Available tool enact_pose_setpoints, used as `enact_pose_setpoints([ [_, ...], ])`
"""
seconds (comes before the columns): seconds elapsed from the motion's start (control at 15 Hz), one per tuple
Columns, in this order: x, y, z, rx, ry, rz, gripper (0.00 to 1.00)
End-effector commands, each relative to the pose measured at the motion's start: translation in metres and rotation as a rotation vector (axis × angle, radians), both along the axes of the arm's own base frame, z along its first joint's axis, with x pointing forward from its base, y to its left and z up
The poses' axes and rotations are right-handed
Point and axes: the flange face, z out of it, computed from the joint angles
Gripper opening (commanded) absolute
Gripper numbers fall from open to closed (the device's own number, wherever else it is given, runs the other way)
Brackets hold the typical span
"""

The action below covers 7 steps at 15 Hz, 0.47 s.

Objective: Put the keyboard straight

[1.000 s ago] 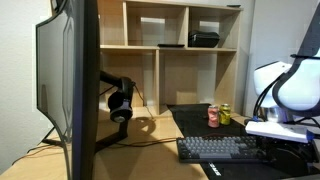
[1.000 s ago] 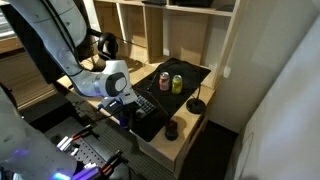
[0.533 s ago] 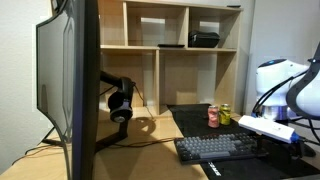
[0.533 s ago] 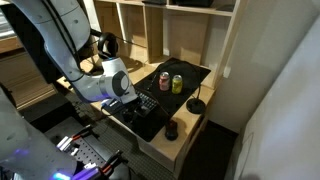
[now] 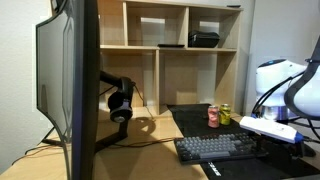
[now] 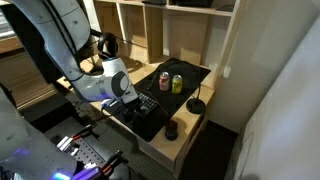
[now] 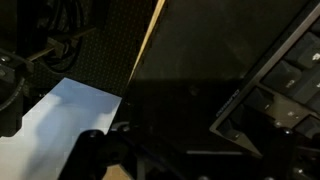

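Keyboard [image 7: 288,82] keys crowd the right side of the wrist view, dark and blurred, with the board's edge running on a slant across the black desk mat [image 7: 190,95]. A thin strip of the wooden counter [image 7: 150,40] cuts diagonally through the upper part of that view. The hand [image 5: 268,140] sits low at one end of the keyboard [image 5: 213,148]. Its fingers are spread, but lost in shadow in every view, so I cannot tell whether they are touching the board. In an exterior view the white arm [image 6: 108,84] bends down over the keyboard [image 6: 146,108], which lies on the front part of the desk mat [image 6: 200,72], near the counter's front edge. In that view a small dark cylinder [image 6: 171,130] stands by the counter's near corner, and a dark rounded thing [image 6: 196,104] rests on the mat's edge a little further back. Beyond the keyboard, a red can [image 5: 213,116] and a yellow can [image 5: 225,114] stand upright side by side on the mat, well apart from the hand. A large monitor [image 5: 72,90] stands at one end of the counter, seen edge-on, with black headphones [image 5: 120,104] hanging beside it. At the back rises an open wooden shelf unit [image 5: 158,60], and a flat black box [image 5: 203,39] rests in one of its upper compartments.
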Motion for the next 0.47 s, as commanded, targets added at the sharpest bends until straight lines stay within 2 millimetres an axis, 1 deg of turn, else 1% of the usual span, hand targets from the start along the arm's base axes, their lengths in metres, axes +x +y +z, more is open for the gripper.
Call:
enact_pose_setpoints([
  [0.0,0.0004,-0.0006,0.0006,0.003,-0.005,0.015,1.0],
  [0.4,0.0036,0.0014,0.0039,0.024,-0.036,0.04,1.0],
])
